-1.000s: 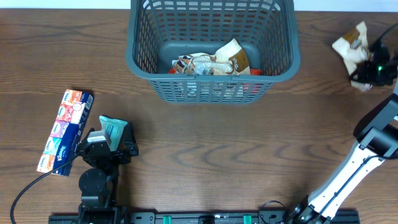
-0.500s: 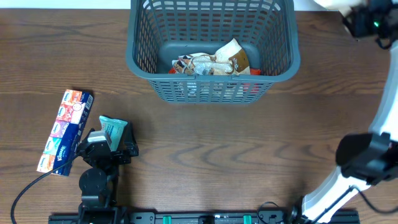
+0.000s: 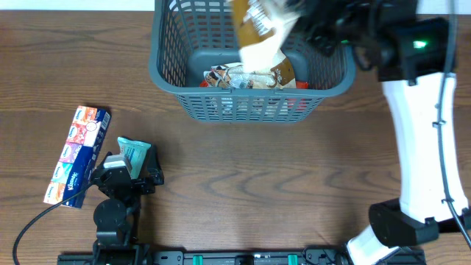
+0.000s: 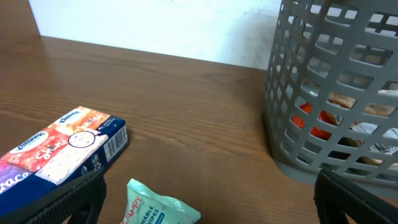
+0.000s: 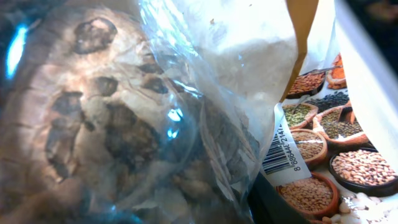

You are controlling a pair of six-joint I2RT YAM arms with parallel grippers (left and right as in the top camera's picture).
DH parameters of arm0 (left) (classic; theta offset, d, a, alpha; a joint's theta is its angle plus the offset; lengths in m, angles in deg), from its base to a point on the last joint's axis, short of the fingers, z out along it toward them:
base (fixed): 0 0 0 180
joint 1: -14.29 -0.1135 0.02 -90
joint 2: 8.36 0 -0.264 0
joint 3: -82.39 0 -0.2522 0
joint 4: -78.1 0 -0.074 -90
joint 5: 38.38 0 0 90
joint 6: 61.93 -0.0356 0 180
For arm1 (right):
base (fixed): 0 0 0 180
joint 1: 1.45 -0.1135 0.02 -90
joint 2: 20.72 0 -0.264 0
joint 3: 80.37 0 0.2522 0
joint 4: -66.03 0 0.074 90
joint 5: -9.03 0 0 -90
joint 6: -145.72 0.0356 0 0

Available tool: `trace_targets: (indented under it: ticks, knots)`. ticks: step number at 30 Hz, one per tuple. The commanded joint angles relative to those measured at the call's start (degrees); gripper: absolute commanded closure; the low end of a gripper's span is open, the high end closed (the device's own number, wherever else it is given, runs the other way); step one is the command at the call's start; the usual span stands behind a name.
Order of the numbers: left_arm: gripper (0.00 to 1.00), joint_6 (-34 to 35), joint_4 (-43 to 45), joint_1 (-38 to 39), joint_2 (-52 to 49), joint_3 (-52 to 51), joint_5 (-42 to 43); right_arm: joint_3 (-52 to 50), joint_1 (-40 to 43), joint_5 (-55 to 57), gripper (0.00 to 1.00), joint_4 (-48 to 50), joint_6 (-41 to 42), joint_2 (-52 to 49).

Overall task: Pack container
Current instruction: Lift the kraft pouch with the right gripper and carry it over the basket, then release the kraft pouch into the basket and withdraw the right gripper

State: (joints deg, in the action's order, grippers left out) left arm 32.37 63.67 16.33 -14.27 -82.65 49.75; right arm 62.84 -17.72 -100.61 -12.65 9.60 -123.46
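Overhead: the basket (image 3: 158,72) sits at the far edge of the surface (image 3: 294,184), centre, with a few packets (image 3: 246,76) already on its bottom. My right end effector (image 3: 298,20) hangs over the basket opening, clenched on a tan and white bag (image 3: 259,33) that dangles above the packets, inside the line of the rim. My left end effector (image 3: 126,173) is parked near the front left, with a teal wipes packet (image 3: 135,153) at its tip and a tissue box (image 3: 77,153) just beside it on the outer side. Both are well apart from the basket.

Left wrist: fingers spread wide at the bottom corners of the frame, released. The wipes packet (image 4: 158,208) lies between them, not pinched. The tissue box (image 4: 62,146) is to the left, and the lattice wall of the basket (image 4: 336,93) to the right.

Right wrist: the bag (image 5: 155,124) fills the frame, crinkled clear plastic with a barcode and printed bowls of beans at the right. The fingers themselves are hidden, so I read the grip from the overhead only.

Step, as I judge it: dropping the bag into the basket. The next move calls for lowering a bit so the bag clears the rim, then letting go. After that, the wipes packet and the tissue box are left to pack, so I put the task roughly at its midpoint.
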Motion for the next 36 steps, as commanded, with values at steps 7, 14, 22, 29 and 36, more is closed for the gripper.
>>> trace_targets:
  ticks: [7,14,22,29,36]
  knots:
    - [0.01,0.1,-0.1,0.2,0.0,-0.9,-0.1,0.3,-4.2,3.9,0.99,-3.0,-4.3,-10.8]
    - [0.01,0.1,-0.1,0.2,0.0,-0.9,-0.1,0.3,-3.6,13.8,0.99,-2.3,-3.1,-18.5]
    - [0.02,0.1,-0.1,0.2,0.0,-0.9,-0.1,0.2,-3.1,15.3,0.99,-3.8,1.4,-23.6]
    - [0.01,0.1,-0.2,0.2,0.0,-0.9,-0.1,0.1,-3.1,15.1,0.99,-4.8,3.5,-25.4]
    - [0.01,0.1,-0.8,0.2,0.0,-0.9,-0.1,0.1,-2.3,15.1,0.99,-7.2,4.9,-28.0]
